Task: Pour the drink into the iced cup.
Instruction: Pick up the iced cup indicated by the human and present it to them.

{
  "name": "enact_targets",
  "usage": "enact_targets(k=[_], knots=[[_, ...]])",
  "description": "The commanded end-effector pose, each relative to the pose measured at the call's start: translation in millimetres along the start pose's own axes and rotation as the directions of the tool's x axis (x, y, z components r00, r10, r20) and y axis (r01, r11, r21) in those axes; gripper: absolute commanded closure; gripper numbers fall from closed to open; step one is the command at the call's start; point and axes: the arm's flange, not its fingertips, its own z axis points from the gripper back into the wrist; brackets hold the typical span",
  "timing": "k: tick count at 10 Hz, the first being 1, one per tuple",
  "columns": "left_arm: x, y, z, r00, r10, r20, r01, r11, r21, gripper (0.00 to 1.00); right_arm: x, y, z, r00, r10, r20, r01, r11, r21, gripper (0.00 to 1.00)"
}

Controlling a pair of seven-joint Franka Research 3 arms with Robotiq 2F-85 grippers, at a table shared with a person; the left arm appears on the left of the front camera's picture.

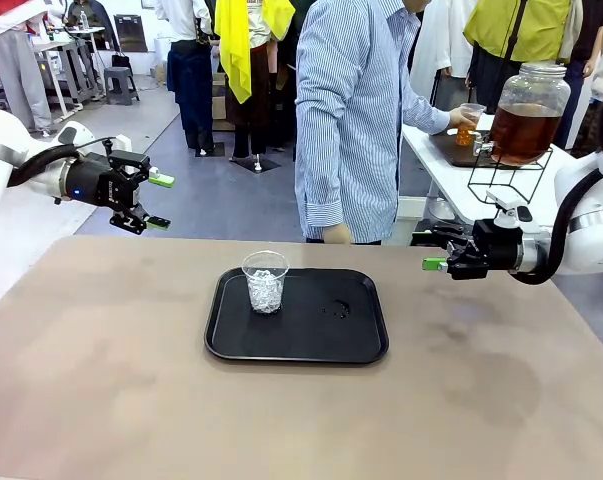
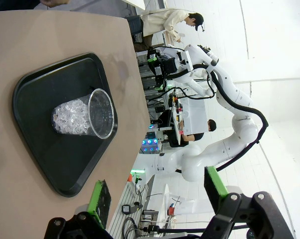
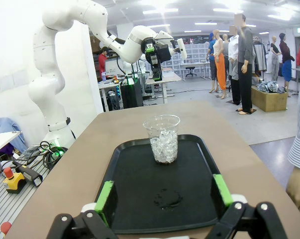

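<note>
The iced cup stood upright on the left part of the black tray, mid-table and open to both arms. I judge it was placed there so a pour could come from either side. The drink was not yet at the table: it sat amber in a big jar on a side table behind the right arm, where the person's hand held a small cup at the tap, apparently filling it. Both arms hung back off the tray, probably waiting for that cup. The left gripper hovered over the table's far left corner, jaws spread and empty; the right gripper sat by the right edge, likewise wide, holding nothing.

The front view gave the jar and the filling. The left wrist view looked into the iced cup's mouth—ice piled in its lower half, no liquid. The right wrist view made plain a dark, wet-looking patch on the tray just before the cup.
</note>
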Motion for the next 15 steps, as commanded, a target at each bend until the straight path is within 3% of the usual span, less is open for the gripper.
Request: enact_targets(k=[1,15], knots=[[-0.3,-1.5,0.4,1.000,-0.005,-0.002,0.005,1.000,0.001,0.00,3.0,-1.6,-1.9,1.000,0.001,-0.005,-0.001,1.000,0.002,0.00],[-0.3,-1.5,0.4,1.000,-0.005,-0.002,0.005,1.000,0.001,0.00,3.0,-1.6,-1.9,1.000,0.001,-0.005,-0.001,1.000,0.002,0.00]])
